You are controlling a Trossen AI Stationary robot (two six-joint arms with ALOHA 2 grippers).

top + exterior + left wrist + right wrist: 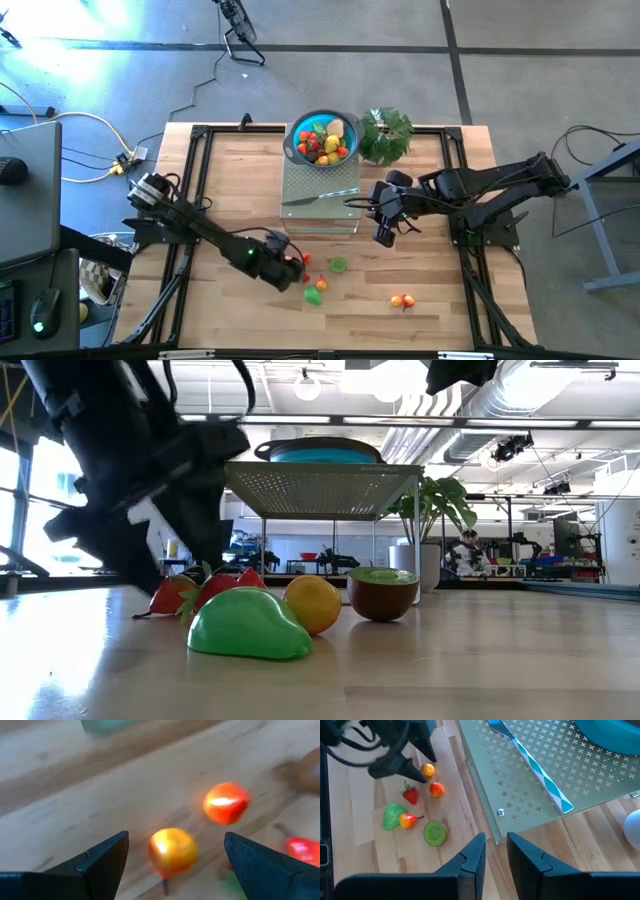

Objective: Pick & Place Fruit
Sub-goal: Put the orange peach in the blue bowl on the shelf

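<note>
Several small toy fruits lie on the wooden table near its front edge. They include an orange-yellow one (172, 851), a red-orange one (226, 802), a strawberry (410, 795), a green one (248, 625) and a halved kiwi (434, 832). My left gripper (296, 270) is open and slants down over them. The orange-yellow fruit (427, 769) lies between its fingers (105, 862), untouched. More fruit fills the blue bowl (322, 138) on the perforated metal stand (320, 180). My right gripper (385, 238) hangs above the table beside the stand, narrowly open (495, 837) with nothing in it.
A slim knife (535, 767) lies on the stand in front of the bowl. A leafy plant (388, 135) stands at the far edge, right of the bowl. Two more small fruits lie apart from the rest, toward the front right. Bare wood lies on either side of the fruit cluster.
</note>
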